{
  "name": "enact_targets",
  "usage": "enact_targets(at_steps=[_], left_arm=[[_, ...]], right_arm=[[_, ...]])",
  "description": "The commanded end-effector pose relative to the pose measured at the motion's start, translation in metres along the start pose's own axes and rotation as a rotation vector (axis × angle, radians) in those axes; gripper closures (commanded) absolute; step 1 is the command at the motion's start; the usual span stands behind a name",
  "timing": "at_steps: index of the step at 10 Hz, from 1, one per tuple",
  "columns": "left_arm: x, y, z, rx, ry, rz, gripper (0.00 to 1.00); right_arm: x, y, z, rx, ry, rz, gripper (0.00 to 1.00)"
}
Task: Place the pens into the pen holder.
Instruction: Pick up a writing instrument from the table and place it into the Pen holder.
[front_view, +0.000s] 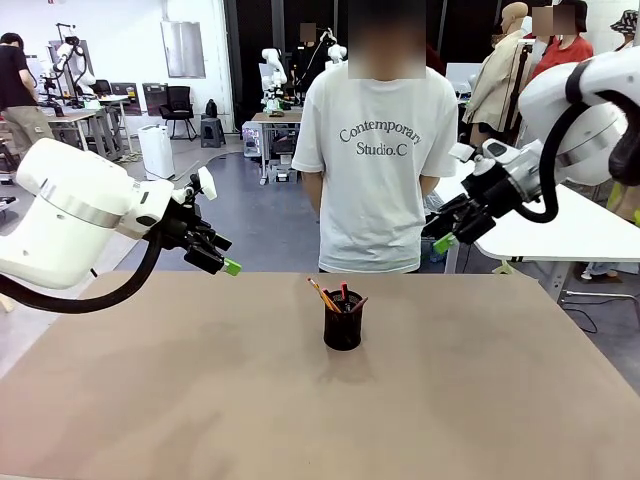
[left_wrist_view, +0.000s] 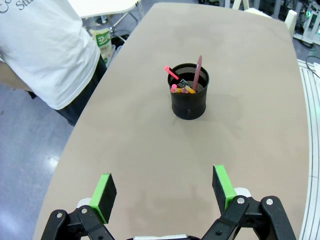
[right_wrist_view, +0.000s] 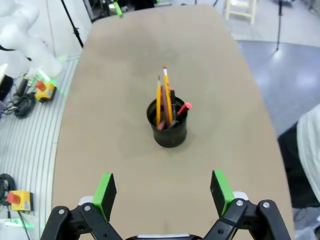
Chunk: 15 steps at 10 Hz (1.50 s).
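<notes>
Desk (front_view: 150, 400): flat matte tan top with rounded corners, smooth and plain; seen long and tapering from both wrist views.
Holder (front_view: 342, 330): small black cylinder of fine metal mesh with a solid rim and base band, standing upright near the middle of the desk, toward the far edge where the person stands. Also seen at (left_wrist_view: 189, 97) and (right_wrist_view: 169, 127).
Pens (front_view: 335, 297): all inside the holder, leaning against its rim with their upper ends sticking out above it.
Yellow pencil (right_wrist_view: 165, 97): thin, straight, yellow-orange shaft with a red eraser end, rising highest out of the holder in the right wrist view; a second yellow-orange shaft leans just beside it.
Pinkish stick (left_wrist_view: 198, 70): slim, dull pinkish-red, pencil-like, tilted against the rim.
Black pen (right_wrist_view: 181, 111): dark barrel with a bright red end poking over the rim; its red end also shows at (left_wrist_view: 171, 72).
Left tool (front_view: 225, 262): black two-finger frame with bright green flat pads, jaws spread wide, gripping nothing, hanging in the air above the desk's left far edge, well apart from the holder. Its pads (left_wrist_view: 106, 190) stand apart with bare desk between them.
Right tool (front_view: 448, 238): same black frame and green pads, jaws wide apart and empty, raised off the desk's right far side, well apart from the holder. Its pads (right_wrist_view: 220, 186) frame bare desk.
Person (front_view: 375, 150): stands at the far edge in a white printed T-shirt, arms down.
</notes>
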<state>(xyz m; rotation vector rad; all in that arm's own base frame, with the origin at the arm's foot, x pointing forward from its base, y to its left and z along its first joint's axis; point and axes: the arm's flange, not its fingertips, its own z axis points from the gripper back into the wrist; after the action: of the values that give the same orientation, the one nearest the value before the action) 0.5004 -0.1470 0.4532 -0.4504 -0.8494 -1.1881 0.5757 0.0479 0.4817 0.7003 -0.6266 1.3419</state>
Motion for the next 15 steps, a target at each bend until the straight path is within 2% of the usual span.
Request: enact_targets(at_steps=[1,6,7,15], left_arm=[[0.000,0.000,0.002,0.006,0.003,0.006,0.00],[0.000,0.000,0.002,0.006,0.003,0.006,0.00],[0.000,0.000,0.002,0.006,0.003,0.006,0.00],[0.000,0.000,0.002,0.006,0.003,0.006,0.00]], right_arm=[[-0.003,0.011,0.015,-0.070,0.032,-0.035,0.00],[-0.006,0.010,0.039,-0.110,0.037,-0.020,0.00],[-0.006,0.005,0.035,-0.091,0.012,-0.009,0.00],[-0.006,0.005,0.035,-0.091,0.012,-0.009,0.00]])
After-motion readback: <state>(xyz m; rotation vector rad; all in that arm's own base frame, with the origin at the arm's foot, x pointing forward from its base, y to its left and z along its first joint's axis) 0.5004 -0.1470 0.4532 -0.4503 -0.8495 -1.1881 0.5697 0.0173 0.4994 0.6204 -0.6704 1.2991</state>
